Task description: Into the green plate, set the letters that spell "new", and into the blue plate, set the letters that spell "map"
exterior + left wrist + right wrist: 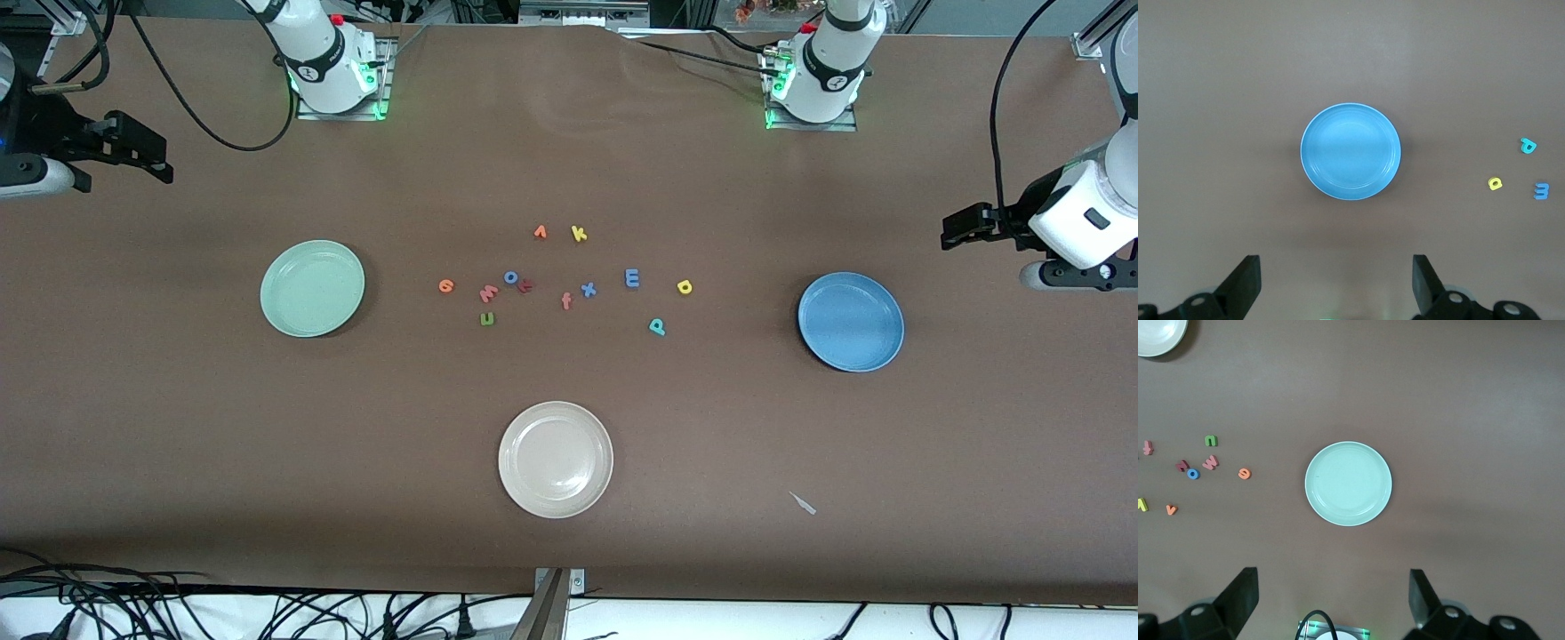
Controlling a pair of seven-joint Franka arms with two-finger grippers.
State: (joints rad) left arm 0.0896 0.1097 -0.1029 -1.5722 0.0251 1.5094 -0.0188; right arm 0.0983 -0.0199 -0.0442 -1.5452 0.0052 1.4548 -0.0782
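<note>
The green plate (312,288) (1348,483) lies bare toward the right arm's end. The blue plate (851,321) (1350,151) lies bare toward the left arm's end. Between them are the orange e (446,285) (1244,474), pinkish w (488,293) (1210,462), olive n (487,318) (1211,441), blue m (632,278) (1541,191), yellow a (684,286) (1495,183) and teal p (657,327) (1528,145). My left gripper (956,228) (1336,280) hangs open, high by the blue plate. My right gripper (158,158) (1335,597) hangs open, high by the green plate.
A cream-white plate (556,459) sits nearer the front camera. Among the letters lie an orange v (540,233), yellow k (579,234), blue o (511,277), dark red letter (525,285), pink f (566,301) and blue x (588,289).
</note>
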